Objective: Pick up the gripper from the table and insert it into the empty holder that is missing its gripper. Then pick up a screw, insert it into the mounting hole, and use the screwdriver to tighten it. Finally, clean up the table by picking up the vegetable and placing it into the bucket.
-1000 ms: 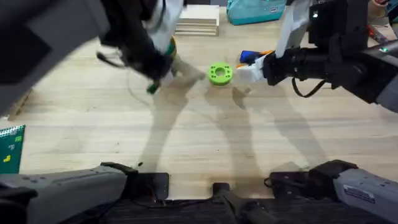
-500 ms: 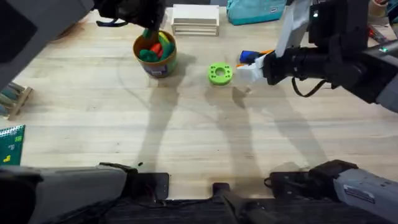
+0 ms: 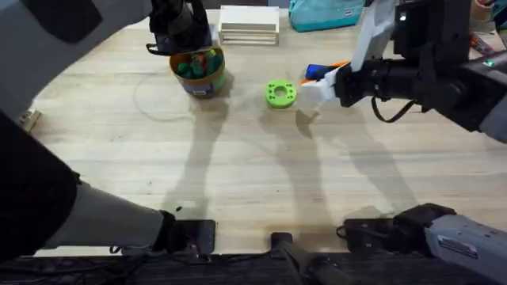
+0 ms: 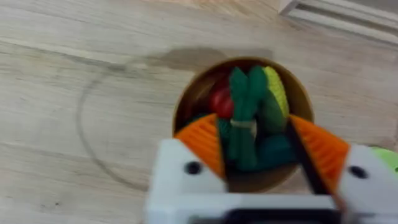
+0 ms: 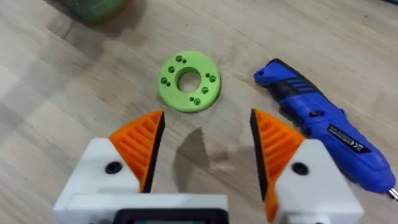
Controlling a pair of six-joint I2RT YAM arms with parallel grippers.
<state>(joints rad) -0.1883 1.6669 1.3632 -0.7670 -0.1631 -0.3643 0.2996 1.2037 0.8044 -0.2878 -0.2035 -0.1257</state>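
Left gripper (image 4: 255, 146) hangs directly over the bucket (image 3: 198, 70) left of centre on the table (image 3: 238, 158), its orange pads (image 4: 202, 143) spread apart. Between them the vegetable (image 4: 244, 118) lies in the bucket among red and yellow toy pieces; whether the pads touch it cannot be told. A faint curved shadow on the wood sits just left of the bucket. Right of the bucket a green disc (image 3: 280, 93) lies flat. Right gripper (image 5: 205, 152) hovers just right of the disc, fingers wide apart and holding nothing. Beyond it the screwdriver (image 5: 323, 124) lies on its side on the table.
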